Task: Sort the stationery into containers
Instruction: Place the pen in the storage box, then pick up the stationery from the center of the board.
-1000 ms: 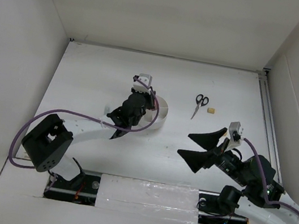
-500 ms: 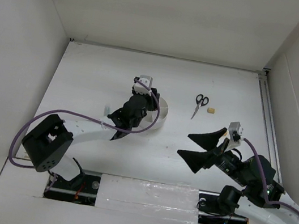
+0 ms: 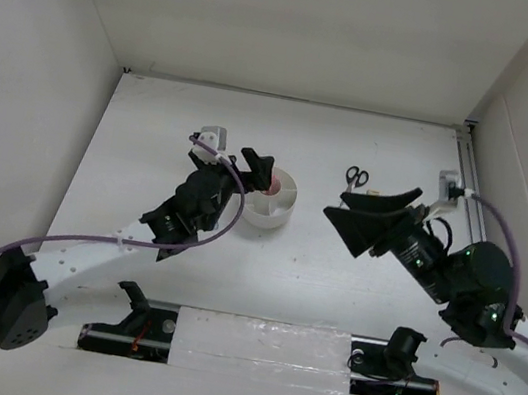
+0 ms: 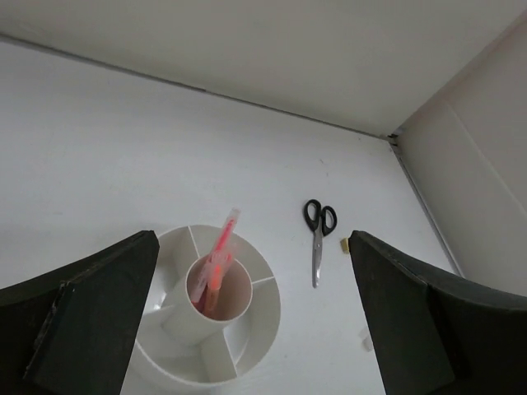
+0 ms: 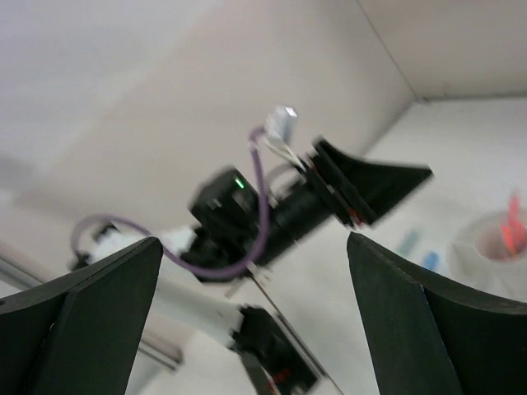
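The round white organizer [image 3: 270,202] [image 4: 265,306] stands mid-table, and pink and orange pens [image 4: 216,262] lean in its centre cup. My left gripper [image 3: 238,181] [image 4: 255,329] hangs open just left of it, with nothing between its fingers. Black-handled scissors [image 3: 353,178] [image 4: 317,239] lie to the organizer's right, with a tiny tan eraser [image 4: 345,243] beside them. My right gripper [image 3: 343,209] is open and empty, raised near the scissors and pointing left. It partly hides the eraser from the top view. The blurred right wrist view shows the organizer [image 5: 492,251] and two short bluish markers [image 5: 418,250].
White walls close in the table at the back and both sides. A rail [image 3: 469,196] runs along the right edge. The left arm [image 3: 92,255] stretches from the near-left corner across the table. A small pale scrap [image 4: 365,336] lies near the organizer.
My left gripper opened and drew back to the left off the organizer, which now shows with pens in its cup. My right gripper swung up and toward the back, close to the scissors.
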Motion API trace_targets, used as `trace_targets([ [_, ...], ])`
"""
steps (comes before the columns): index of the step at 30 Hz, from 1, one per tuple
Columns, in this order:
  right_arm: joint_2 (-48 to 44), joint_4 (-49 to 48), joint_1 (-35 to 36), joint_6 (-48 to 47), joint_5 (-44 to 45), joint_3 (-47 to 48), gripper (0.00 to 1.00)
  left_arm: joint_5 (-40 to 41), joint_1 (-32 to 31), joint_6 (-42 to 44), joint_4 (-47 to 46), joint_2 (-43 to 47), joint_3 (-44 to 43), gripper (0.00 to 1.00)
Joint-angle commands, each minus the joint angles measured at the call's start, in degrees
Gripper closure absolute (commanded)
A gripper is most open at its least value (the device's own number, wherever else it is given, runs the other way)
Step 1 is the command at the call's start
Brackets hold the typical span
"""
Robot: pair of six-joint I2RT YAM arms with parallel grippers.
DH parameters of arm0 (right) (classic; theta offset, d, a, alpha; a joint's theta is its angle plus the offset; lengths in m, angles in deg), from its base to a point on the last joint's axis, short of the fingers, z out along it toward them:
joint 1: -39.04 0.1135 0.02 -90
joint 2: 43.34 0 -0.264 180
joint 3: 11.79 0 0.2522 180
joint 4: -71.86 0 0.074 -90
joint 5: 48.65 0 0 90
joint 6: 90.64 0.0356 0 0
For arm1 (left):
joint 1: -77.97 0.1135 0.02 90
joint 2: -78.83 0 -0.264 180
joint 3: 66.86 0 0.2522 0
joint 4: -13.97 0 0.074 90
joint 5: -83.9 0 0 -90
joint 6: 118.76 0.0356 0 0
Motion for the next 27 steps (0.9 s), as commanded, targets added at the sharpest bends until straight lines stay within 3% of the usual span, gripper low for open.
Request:
trace_targets([
  [1, 5.1, -3.4, 0.9, 4.8, 1.2, 12.5, 0.0, 5.0, -0.1, -9.2, 14.5, 4.3, -3.1, 0.0],
  [4, 10.7, -0.9, 0.9, 4.0, -0.7, 20.4, 0.0, 4.2, -0.1, -11.6, 21.2, 8.1, -2.5, 0.0],
  [11, 16.7, -0.9, 1.4, 0.8, -1.8, 25.5, 0.0, 0.7, -0.1, -13.8, 29.6, 13.5, 0.1, 0.0],
  [20, 17.2, -0.9, -1.2, -2.1, 5.3, 22.7, 0.0, -3.7, -0.1, -16.2, 42.1, 14.6, -6.1, 0.0],
  [21, 16.5, 0.3, -3.4, -2.1, 12.3, 19.7, 0.0, -3.1, -0.1, -16.2, 44.3, 14.6, -8.7, 0.0],
  [23, 15.9, 2.9, -8.2, -1.4, 18.1, 16.8, 0.0, -1.9, -0.1, -17.0, 49.3, 14.6, -12.0, 0.0],
  [24, 15.9, 7.4, -16.2, -0.1, 16.6, 15.7, 0.0, 0.2, -0.1, -17.8, 54.4, 14.6, -13.6, 0.0],
  [27, 21.3, 13.3, -29.5, 4.1, 7.3, 13.6, 0.0, 4.1, -0.1, -20.1, 63.5, 16.3, -18.5, 0.0],
])
